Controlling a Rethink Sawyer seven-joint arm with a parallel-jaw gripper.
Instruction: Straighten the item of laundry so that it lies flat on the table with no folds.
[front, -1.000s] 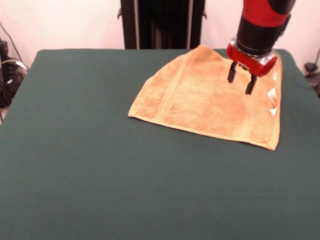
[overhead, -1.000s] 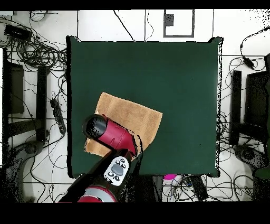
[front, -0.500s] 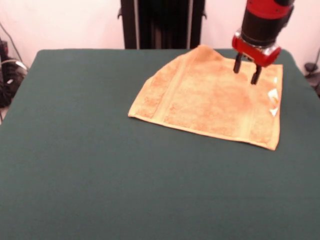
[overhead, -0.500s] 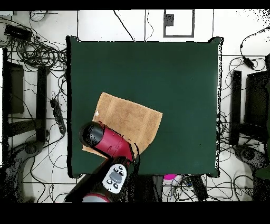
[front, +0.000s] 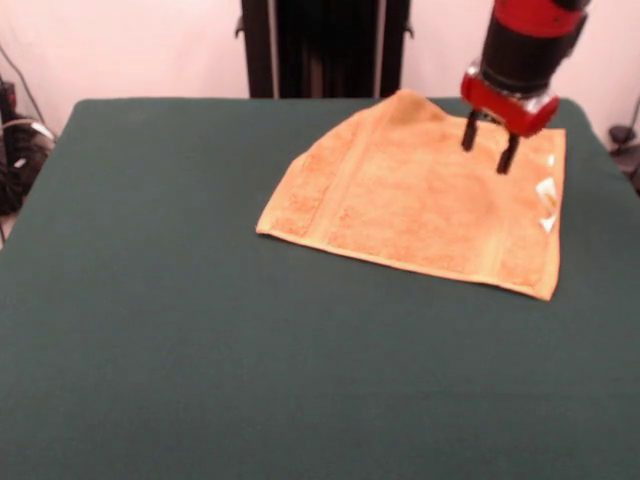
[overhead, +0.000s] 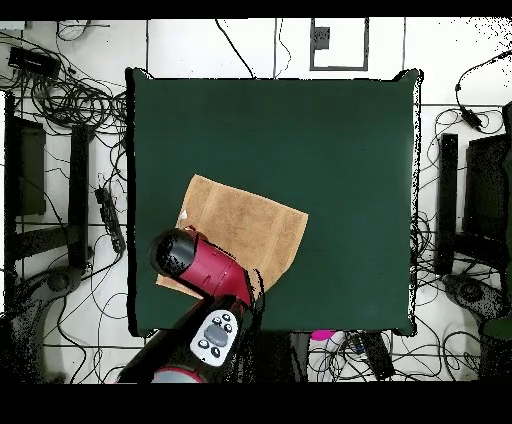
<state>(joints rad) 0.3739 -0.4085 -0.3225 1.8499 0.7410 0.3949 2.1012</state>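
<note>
Towel: the orange-yellow towel (front: 425, 200) lies spread near one corner of the dark green tabletop (front: 200, 330), its white care tag (front: 545, 190) at the right edge in the front view.
Claw: the red-and-black arm's claw (front: 486, 145) hangs over the towel's far part, fingers apart, gripping nothing.
Contact: fingertips appear just above the cloth; touching is unclear.
Overhead: the arm (overhead: 205, 270) covers the towel's corner nearest the robot.
</note>
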